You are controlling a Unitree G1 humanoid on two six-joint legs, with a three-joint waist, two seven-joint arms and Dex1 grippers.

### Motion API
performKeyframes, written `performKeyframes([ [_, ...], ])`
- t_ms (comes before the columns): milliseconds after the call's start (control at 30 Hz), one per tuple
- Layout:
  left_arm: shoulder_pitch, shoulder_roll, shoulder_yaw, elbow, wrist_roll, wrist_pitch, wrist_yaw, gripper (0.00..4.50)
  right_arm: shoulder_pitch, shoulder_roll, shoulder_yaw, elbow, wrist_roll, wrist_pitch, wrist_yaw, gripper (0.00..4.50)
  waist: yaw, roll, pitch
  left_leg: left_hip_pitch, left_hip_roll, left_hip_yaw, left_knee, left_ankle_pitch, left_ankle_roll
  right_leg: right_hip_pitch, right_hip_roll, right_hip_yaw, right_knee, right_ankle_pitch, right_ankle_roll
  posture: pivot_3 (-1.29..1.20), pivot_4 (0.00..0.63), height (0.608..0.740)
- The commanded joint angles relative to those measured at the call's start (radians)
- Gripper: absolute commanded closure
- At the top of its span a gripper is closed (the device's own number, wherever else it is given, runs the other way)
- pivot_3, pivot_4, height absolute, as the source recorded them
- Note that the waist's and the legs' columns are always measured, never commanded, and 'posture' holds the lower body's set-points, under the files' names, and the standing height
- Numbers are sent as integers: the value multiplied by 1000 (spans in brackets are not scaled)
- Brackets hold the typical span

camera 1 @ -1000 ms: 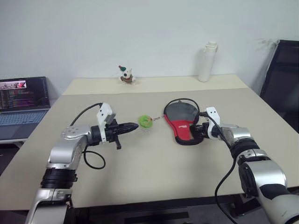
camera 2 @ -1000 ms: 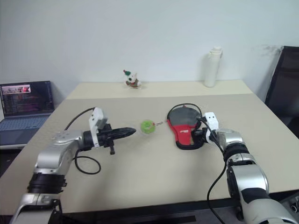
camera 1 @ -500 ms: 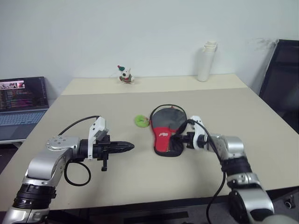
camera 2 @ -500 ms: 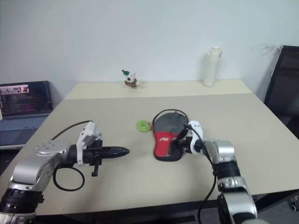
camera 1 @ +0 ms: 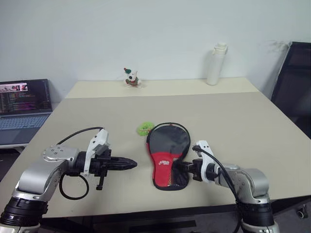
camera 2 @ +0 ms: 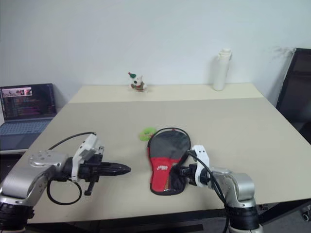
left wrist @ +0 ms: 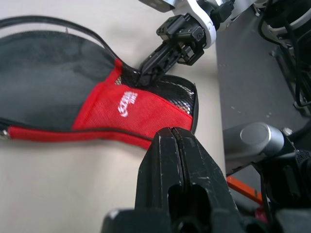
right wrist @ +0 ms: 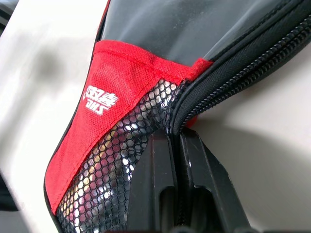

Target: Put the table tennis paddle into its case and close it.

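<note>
Right claw (camera 1: 183, 166) is pinched shut on the case (camera 1: 167, 150) at its red narrow end, near the bench (camera 1: 233, 116) front edge. Case's long axis runs away from the robot. Left claw (camera 1: 130, 164), shut and empty, points at it from just beside; right arm is nearer.

Bright, even room light — soft shadows under the arms on the surface (camera 1: 218, 116). In the wrist views the near claw looks blurred, perhaps out of focus.
</note>
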Motion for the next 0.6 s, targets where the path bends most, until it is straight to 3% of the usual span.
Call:
performKeyframes([
  [33, -3, 17, -1, -44, -31, 10, -14, 4500, 52, -4, -3, -56, 49, 79, -7, 4486, 2, 0, 0, 0, 0, 0, 0, 0, 0, 0, 0, 0, 0, 0, 0, 0, 150, 740],
  [600, -30, 28, -47, -28, -17, -7, -47, 4500, 158, 0, -77, -191, 95, 185, -66, 4486, 18, -1, -1, -2, -1, -1, 0, 0, 0, 0, 0, -1, -1, 0, 0, 0, 150, 740],
])
